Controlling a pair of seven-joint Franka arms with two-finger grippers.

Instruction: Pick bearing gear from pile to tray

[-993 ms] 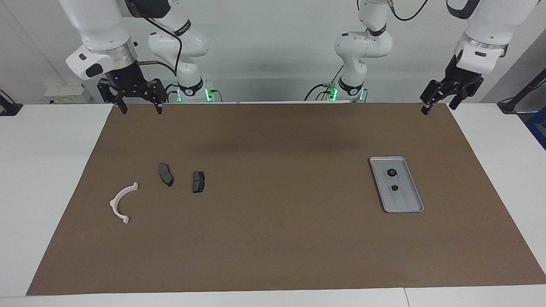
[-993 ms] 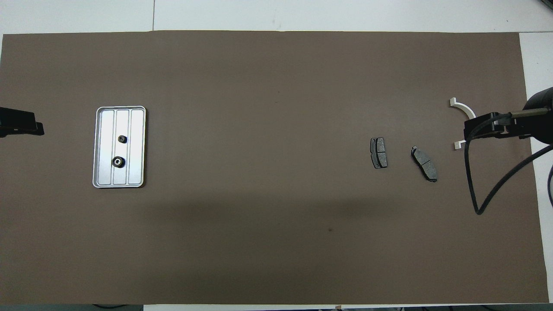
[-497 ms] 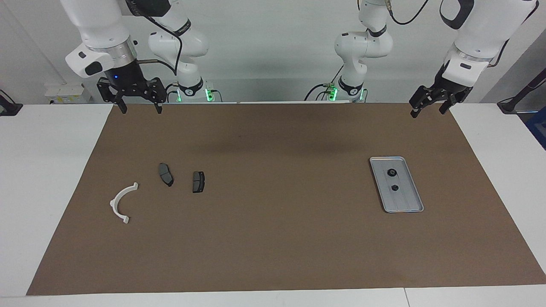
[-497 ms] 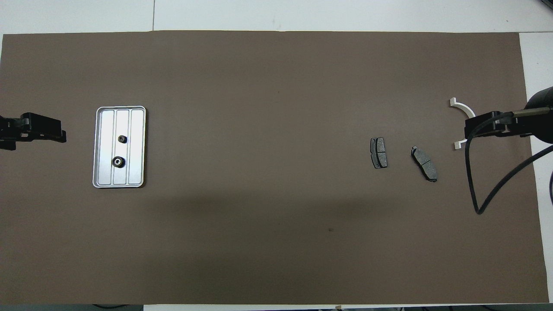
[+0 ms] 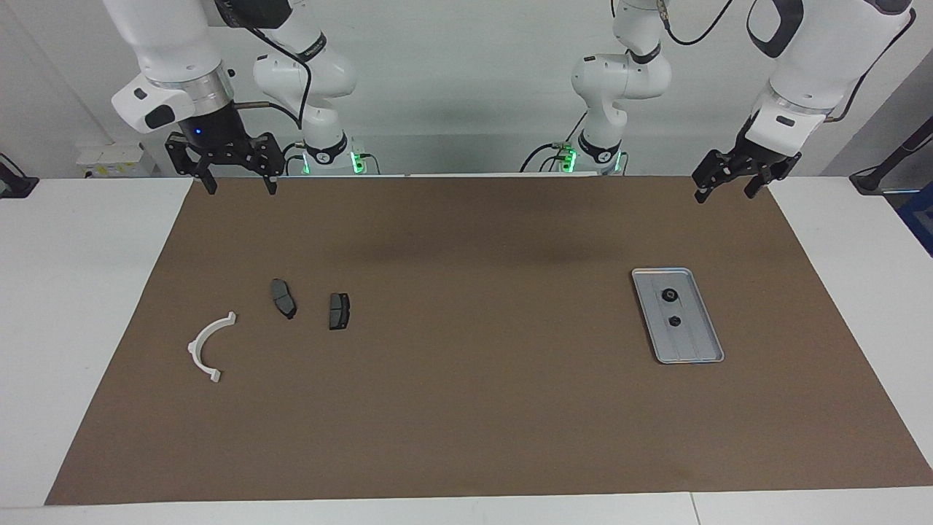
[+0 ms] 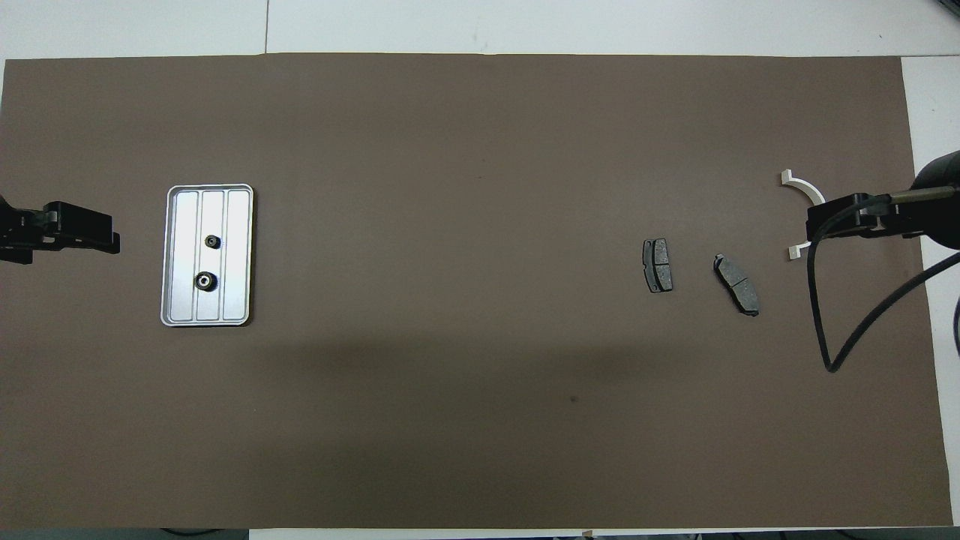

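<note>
While both claws, left [image 5: 721, 188] and right [image 5: 235, 186], hang released above the counter [image 5: 466, 408], tray [image 5: 696, 354] holds two gears [image 5: 668, 295].

Silver tray [image 6: 238, 255] at mid-left of frame, two small black round pieces [image 6: 204, 281] inside. Left gripper [image 6: 112, 241] at left edge beside it. Two dark grey pads [image 6: 658, 264] mid-right, white arc [image 6: 806, 191] near right edge, partly under right gripper [image 6: 817, 223].
</note>
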